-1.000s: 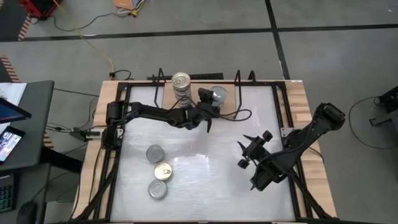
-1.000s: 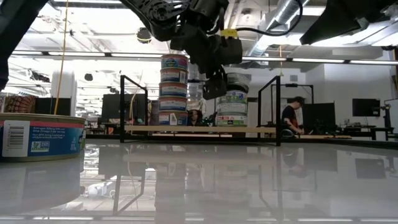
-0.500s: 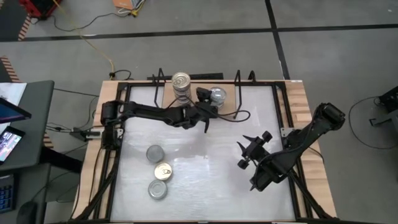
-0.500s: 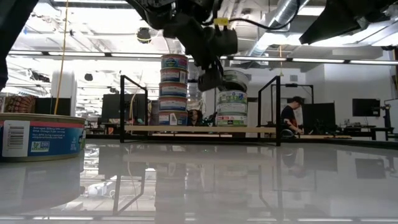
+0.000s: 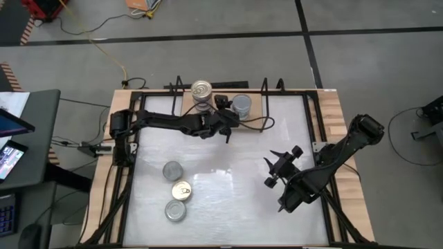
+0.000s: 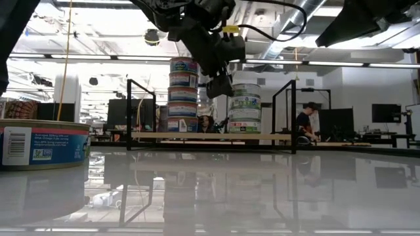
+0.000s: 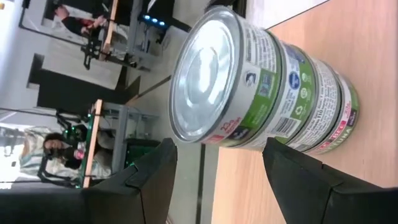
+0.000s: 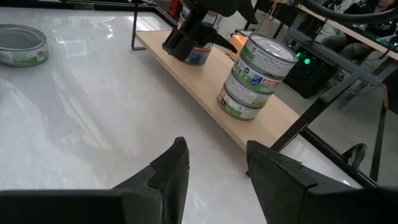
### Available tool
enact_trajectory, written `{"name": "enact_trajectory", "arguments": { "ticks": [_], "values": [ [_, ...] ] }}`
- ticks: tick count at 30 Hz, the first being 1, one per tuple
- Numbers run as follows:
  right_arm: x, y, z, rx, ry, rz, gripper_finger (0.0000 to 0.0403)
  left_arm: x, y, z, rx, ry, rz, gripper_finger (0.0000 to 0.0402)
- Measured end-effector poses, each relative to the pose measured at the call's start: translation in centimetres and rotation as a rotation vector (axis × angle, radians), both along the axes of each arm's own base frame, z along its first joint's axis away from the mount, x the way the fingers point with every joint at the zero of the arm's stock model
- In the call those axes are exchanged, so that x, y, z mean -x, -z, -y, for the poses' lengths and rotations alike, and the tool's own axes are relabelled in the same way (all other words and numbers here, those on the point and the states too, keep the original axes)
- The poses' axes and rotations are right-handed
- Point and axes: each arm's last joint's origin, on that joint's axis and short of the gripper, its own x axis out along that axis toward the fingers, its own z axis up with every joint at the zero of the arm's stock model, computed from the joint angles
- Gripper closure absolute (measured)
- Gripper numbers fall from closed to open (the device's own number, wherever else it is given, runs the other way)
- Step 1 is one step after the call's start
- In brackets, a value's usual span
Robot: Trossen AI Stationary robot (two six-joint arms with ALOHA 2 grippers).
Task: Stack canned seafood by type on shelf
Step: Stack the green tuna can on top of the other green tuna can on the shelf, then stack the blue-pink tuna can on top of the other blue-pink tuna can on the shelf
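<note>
1. The shelf (image 5: pixel 221 109), a light-wood board with black wire frames at both ends, sits at the far edge of the white counter (image 5: pixel 228 200).
2. Two stacks of tins stand on the shelf. The left stack (image 6: pixel 183 95) is the taller one, with blue and red labels and a gold top (image 5: pixel 201 88).
3. The right stack (image 6: pixel 245 108) is shorter, with green labels and a silver-grey top (image 5: pixel 241 104); the left wrist view shows it as four tins (image 7: pixel 261 84).
4. The left gripper (image 5: pixel 223 104) reaches across the far part of the counter and hangs over the shelf, just beside the right stack, between the two stacks.
5. Its fingers (image 7: pixel 152 177) are spread apart with nothing between them; the green-labelled stack stands just beyond them, untouched.
6. Three more tins lie loose on the near-left part of the counter: a silver one (image 5: pixel 172 170), a gold one (image 5: pixel 181 190) and another silver one (image 5: pixel 175 210), close together in a rough line.
7. The right gripper (image 5: pixel 275 168) waits over the right side of the counter, well apart from the shelf, its fingers (image 8: pixel 171 171) apart and empty.
</note>
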Motion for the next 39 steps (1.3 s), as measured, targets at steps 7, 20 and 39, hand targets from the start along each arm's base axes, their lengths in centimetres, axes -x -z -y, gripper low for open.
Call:
{"name": "enact_trajectory", "arguments": {
  "ticks": [7,20,39],
  "values": [
    [0.0,0.0,0.0,0.003,-0.001,-0.003,0.0207,0.0,0.0,0.0,-0.002,0.013,-0.006,0.0171],
    [0.0,0.0,0.0,0.002,-0.003,-0.002,0.0207,0.5,-1.3,3.0,0.044,0.122,-0.021,0.0172],
    [-4.1,1.4,-2.0,0.021,-0.145,-0.058,0.0207,12.1,-1.0,17.5,0.621,0.362,-0.011,0.0178]
  ]
}}
